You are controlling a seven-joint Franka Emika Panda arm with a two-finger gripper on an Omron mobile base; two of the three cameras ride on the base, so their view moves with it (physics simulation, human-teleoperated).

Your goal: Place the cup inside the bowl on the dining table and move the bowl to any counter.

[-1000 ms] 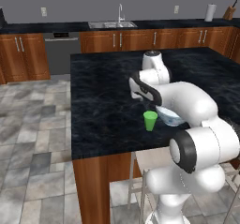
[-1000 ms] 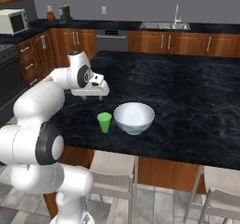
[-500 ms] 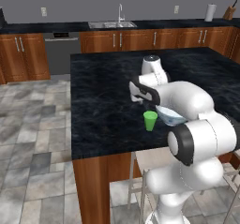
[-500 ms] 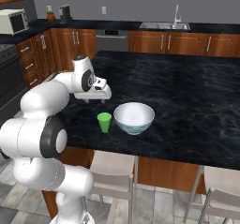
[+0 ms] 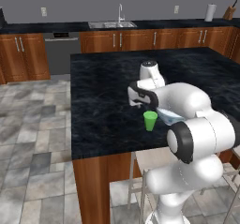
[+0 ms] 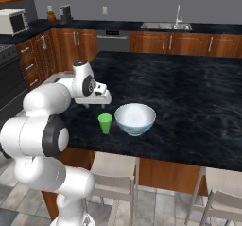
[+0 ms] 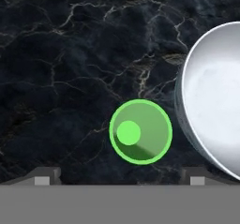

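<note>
The cup (image 7: 140, 132) stands upright on the dining table (image 6: 189, 92), low and a little right of centre in the hand view, its open mouth facing the camera. In the right base view it (image 6: 105, 123) sits left of centre, just beside the bowl (image 6: 135, 118) but not touching it; in the left base view the cup (image 5: 150, 120) is right of centre, with the bowl (image 5: 169, 116) partly hidden behind the arm. In the hand view the bowl (image 7: 213, 96) curves in at the right edge, empty.

The gripper (image 7: 119, 177) hangs over the table just short of the cup, pointing down, its fingers spread wide with nothing between them; the two tips flank the bottom of the hand view, with the cup lying between their lines but further up the frame. The step in hand looks like the approach to grasp the cup; nothing is lifted yet. The next move probably calls for shifting forward until the cup is centred between the fingers, then descending to close around its tapered wall.

The bowl's rim close alongside is the main obstacle: the finger on that side has little room. The counter (image 6: 142, 29), with sink faucet (image 6: 178, 15) and microwave (image 6: 12, 21), runs along the top of the right base view, well apart. Stools (image 6: 111, 172) tuck under the table's near edge.
</note>
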